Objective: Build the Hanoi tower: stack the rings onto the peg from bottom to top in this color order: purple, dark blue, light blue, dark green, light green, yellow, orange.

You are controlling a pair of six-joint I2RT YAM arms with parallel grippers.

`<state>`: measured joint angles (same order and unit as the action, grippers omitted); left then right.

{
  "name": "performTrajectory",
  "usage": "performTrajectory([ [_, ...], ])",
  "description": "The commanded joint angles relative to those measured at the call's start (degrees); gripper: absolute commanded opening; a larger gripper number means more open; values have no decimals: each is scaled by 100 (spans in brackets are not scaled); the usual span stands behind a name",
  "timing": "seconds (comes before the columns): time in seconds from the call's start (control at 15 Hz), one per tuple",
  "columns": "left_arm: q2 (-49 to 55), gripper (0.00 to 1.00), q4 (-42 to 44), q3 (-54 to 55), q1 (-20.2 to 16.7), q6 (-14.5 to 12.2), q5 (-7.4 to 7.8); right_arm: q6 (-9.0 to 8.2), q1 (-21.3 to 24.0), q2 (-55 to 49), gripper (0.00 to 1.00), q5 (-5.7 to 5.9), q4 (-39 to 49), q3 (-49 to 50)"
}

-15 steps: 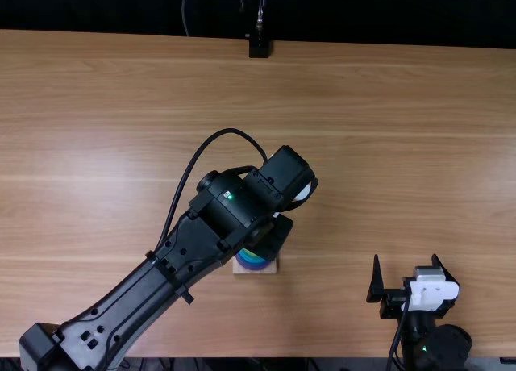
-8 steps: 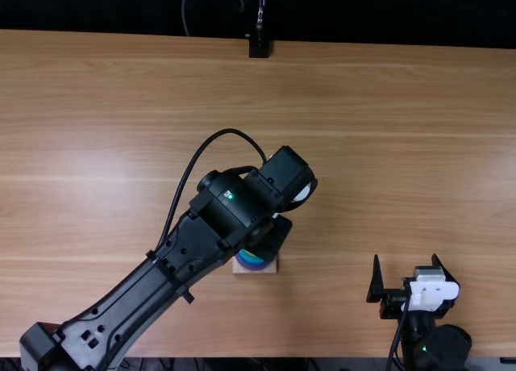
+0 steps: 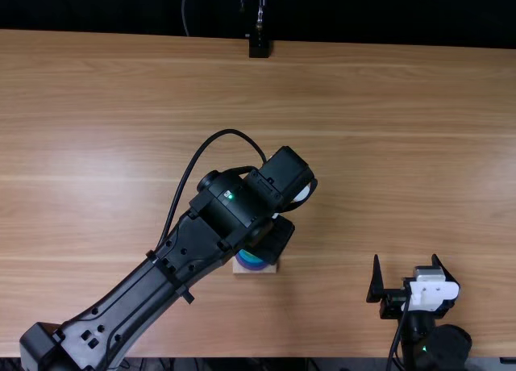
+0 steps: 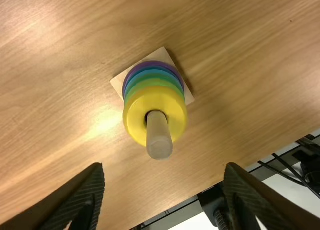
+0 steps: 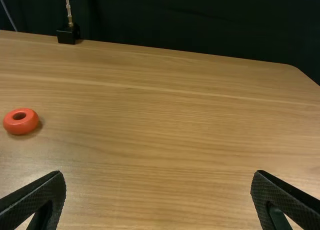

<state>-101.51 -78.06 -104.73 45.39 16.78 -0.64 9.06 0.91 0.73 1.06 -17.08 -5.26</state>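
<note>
Yellow ring (image 4: pixel 134 121): on the peg (image 4: pixel 159 141), top of stack, peg tip poking through. Looks seated, can't confirm flush from this angle.
Left wrist, last second: barely moved. Top view has its black end block edged slightly over the stack; the green-yellow sliver seen before is now covered. Rings themselves read unchanged.
Meaning: reads like the tail of the yellow placement. Orange only to go, my call.
Left jaws (image 4: pixel 164 166): partly open, released, nothing between them, clear of the rings. Peg tip is just beside the gap.
Right jaws (image 5: pixel 159 173): wide apart, empty, touching nothing. Arm parked at near edge, same pose as before.
Stack under yellow: purple ring (image 4: pixel 152 64) at bottom on the wooden base (image 4: pixel 118 83), then blue (image 4: pixel 151 74), then green (image 4: pixel 152 84). Can't split dark from light shades here.
Orange ring (image 5: pixel 21 129): flat on the table (image 3: pixel 387 145), well apart from the base.
Next: back left off the peg before swinging to orange; low sideways travel could clip the peg.
</note>
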Motion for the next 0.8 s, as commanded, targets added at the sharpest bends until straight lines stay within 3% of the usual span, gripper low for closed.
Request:
performTrajectory([
  [0.0,-88,91,-9,-109,-21,52,33,1,41,-73,100,21,-386,438],
  [0.07,-88,99,-9,-109,-21,52,22,1,41,-73,100,21,-386,438],
  [0.27,-53,100,-9,-180,-100,63,12,1,41,-73,100,21,-386,438],
  [0.33,0,100,44,-224,-320,42,-73,1,41,-73,100,21,-386,438],
  [0.53,457,100,318,-215,-1023,52,-73,1,41,-73,100,21,-386,438],
  [0.73,1521,100,1995,787,-1832,52,-62,1,41,-73,100,21,-386,438],
])
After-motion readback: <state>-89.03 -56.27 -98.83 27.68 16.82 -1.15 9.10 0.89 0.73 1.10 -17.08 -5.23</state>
